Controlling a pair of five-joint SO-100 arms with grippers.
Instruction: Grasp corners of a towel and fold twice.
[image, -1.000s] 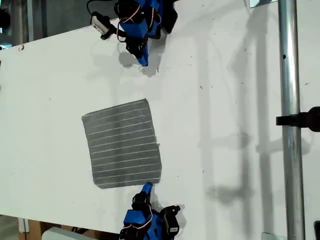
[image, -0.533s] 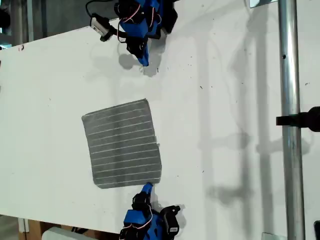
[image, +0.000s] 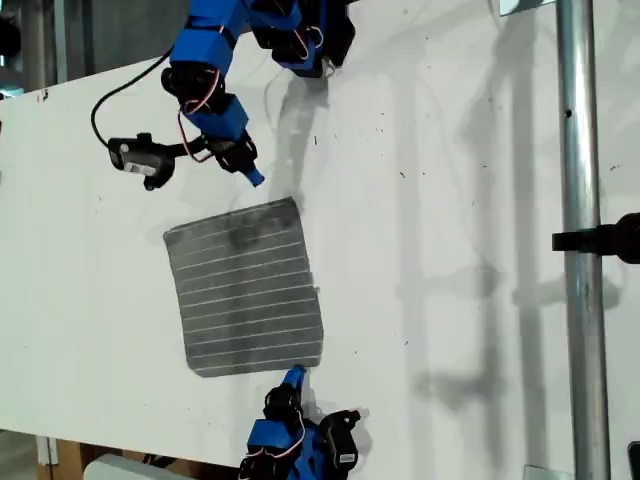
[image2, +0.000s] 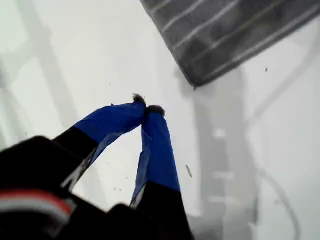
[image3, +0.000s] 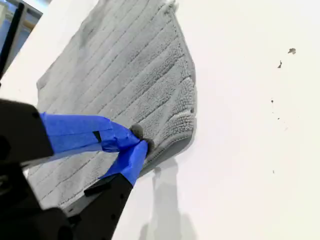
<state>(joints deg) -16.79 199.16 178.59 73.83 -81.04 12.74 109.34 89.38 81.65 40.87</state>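
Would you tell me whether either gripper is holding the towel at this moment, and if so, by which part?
Nothing is held. My first gripper is shut on air beside a corner of the towel. My second gripper is shut over the towel's edge without pinching it.

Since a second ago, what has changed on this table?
My first tool swung away from its base, toward the exterior view's left and down toward the towel. It now sits just off the towel's top edge, shut and holding nothing. My second tool stayed at the towel's bottom edge, and the towel lies flat as before.
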